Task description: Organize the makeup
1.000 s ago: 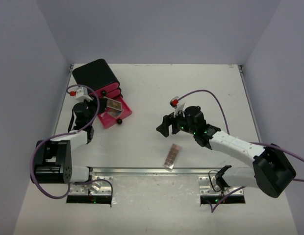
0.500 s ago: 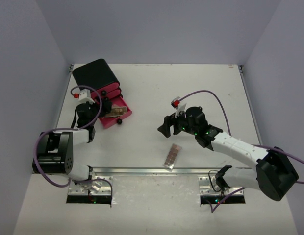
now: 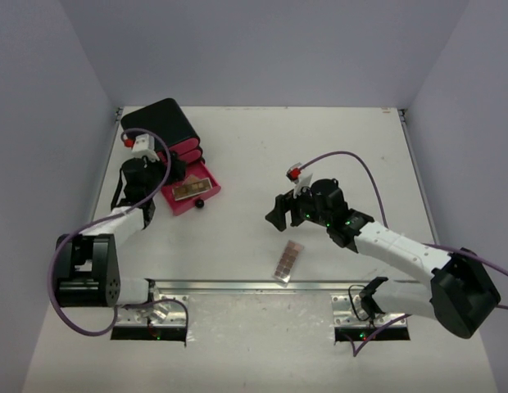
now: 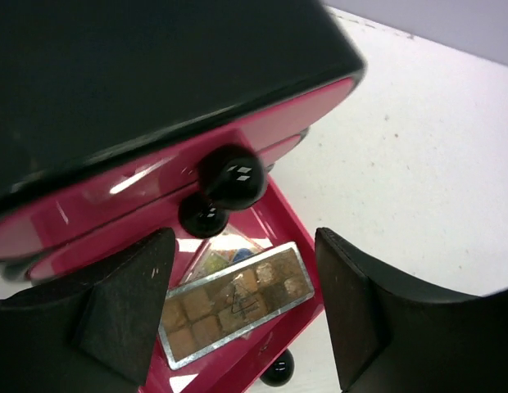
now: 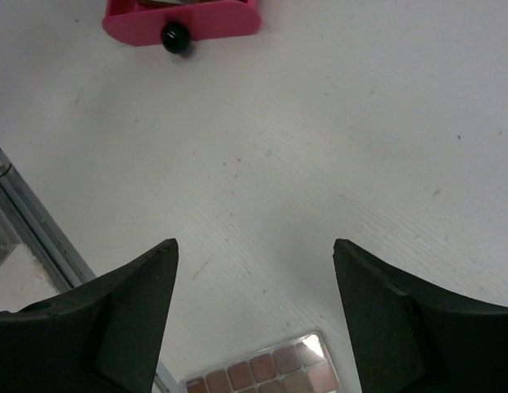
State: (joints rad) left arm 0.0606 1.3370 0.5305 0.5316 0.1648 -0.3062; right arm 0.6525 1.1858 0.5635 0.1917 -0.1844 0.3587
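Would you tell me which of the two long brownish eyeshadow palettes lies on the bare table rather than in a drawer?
The long brownish palette just in front of the right gripper lies on the bare table. The other palette lies inside the open pink drawer.

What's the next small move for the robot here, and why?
Probably pull the right gripper back and down onto the brownish palette loose on the table: its jaws are open, and the palette shows only at the wrist view's bottom edge. The other long palette already lies in the open pink drawer, left gripper open over it.
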